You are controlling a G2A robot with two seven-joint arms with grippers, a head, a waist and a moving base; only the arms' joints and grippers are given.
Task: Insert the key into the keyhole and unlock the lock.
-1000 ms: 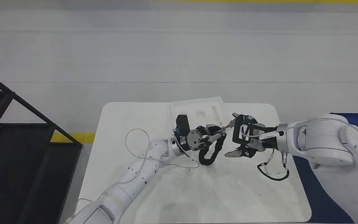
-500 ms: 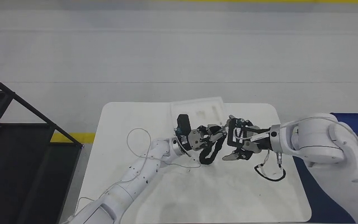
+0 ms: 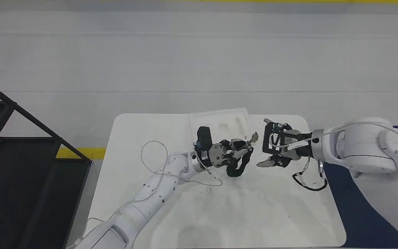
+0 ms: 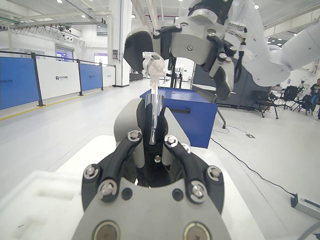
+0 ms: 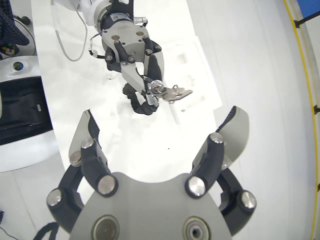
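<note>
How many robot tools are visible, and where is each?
2. The left tool holds the lock with the key in it; the right tool is open, facing the key, apart from it.

One lock (image 4: 154, 111), one key (image 4: 154, 67), one tray (image 3: 211, 119)

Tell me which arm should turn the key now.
Right. The right gripper is open, empty and faces the key, which sits in the keyhole of the lock. The left gripper is shut on the lock, steadying it, so it likely cannot turn the key.
</note>
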